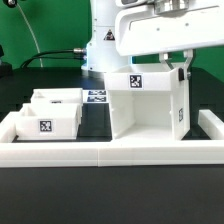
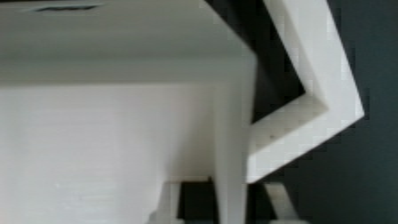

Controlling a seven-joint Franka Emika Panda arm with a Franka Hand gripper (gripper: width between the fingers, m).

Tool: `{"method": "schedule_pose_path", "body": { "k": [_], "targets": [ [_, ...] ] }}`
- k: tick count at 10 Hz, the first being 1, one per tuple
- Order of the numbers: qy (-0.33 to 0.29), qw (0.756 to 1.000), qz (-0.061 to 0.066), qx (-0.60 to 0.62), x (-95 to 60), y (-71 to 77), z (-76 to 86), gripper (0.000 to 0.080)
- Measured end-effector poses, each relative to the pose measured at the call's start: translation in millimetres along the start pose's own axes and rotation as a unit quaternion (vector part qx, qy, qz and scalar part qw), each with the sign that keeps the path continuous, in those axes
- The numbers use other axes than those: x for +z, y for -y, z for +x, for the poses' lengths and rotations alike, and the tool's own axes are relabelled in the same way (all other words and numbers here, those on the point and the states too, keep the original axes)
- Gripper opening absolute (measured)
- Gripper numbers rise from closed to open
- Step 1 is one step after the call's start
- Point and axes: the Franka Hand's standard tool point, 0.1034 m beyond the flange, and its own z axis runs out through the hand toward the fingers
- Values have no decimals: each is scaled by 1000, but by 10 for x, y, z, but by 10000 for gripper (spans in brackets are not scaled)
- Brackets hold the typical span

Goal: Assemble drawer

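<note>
The white housing stands open-fronted on the table, right of centre in the exterior view, with a square tag on its top edge. My gripper comes down from above onto its right side wall, one finger on each side. In the wrist view the housing fills the left of the picture and my gripper is shut on the thin wall, both dark pads against it. Two small white trays sit at the exterior view's left: the nearer tray shows a tag, and the farther tray is behind it.
The long low white border wall runs along the front and up both sides. The marker board lies flat behind the trays. The arm's white base stands behind it.
</note>
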Motion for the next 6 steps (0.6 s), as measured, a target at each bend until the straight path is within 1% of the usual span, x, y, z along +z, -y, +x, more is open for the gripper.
{"method": "schedule_pose_path", "body": {
  "k": [3,5,6],
  "targets": [
    [2,996,10,84,-6,55,-21,39],
    [4,988,17,152,-9,93,-41,39],
    [11,974,14,225,12,113,-118,39]
  ]
}}
